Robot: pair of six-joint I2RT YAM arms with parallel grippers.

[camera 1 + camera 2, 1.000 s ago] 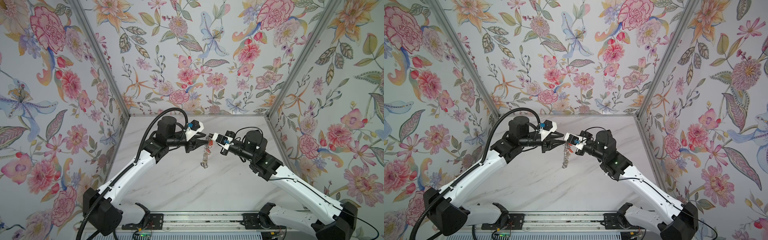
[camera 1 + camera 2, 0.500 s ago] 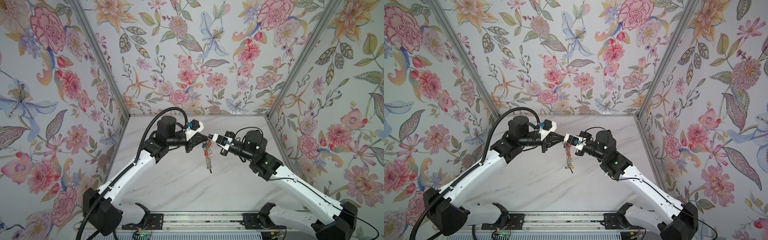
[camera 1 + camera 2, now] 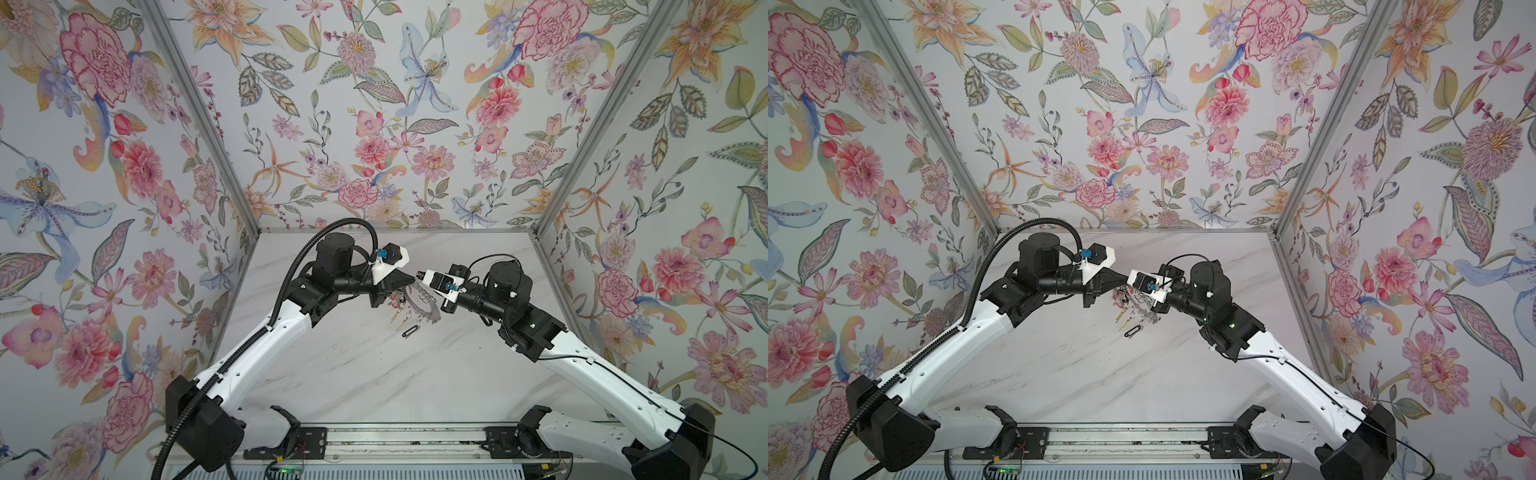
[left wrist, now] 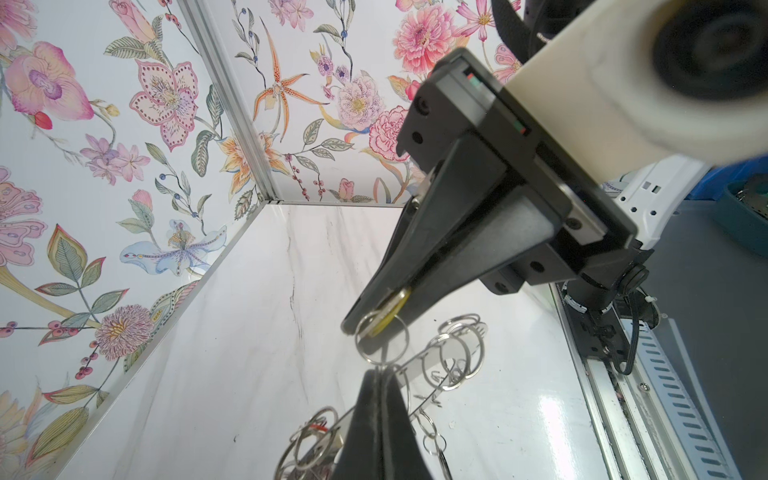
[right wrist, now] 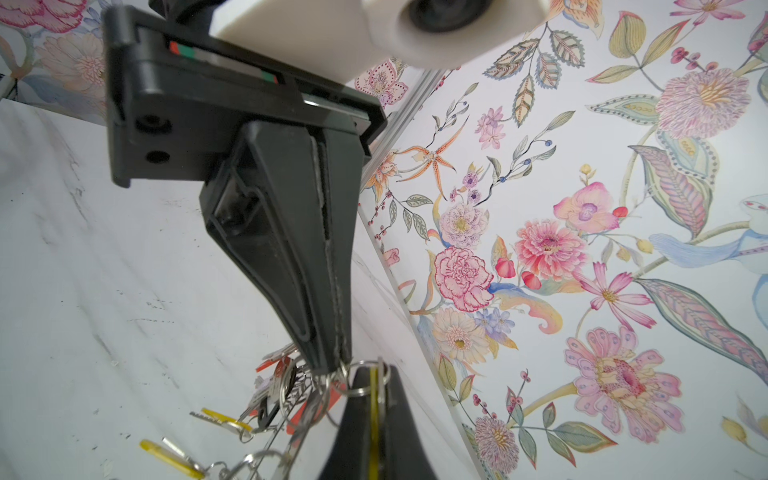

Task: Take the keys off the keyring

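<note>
We brace the bunch mid-air, ready to pull.
Our right gripper (image 4: 368, 328) pinches a yellow-tagged key (image 4: 388, 312); the left gripper (image 5: 332, 365) clamps, seemingly, its wire loop (image 4: 380, 347) on the keyring (image 3: 428, 311).

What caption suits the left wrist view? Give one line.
Close-up: right gripper pinches yellow-tagged key, left gripper clamps its wire loop.

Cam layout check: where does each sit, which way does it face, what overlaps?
Top views: stereo head above the front rail, tilted down at the table and back wall; left arm and right arm whole, left tool meeting right tool mid-table.
Left wrist: on the left arm, looking along its shut fingers at the right tool, which pinches a yellow-tagged key.
Right wrist: on the right arm, facing the left tool, shut on a keyring loop; own fingers showing.
Shared: both wrist views show both tools and that key.
</note>
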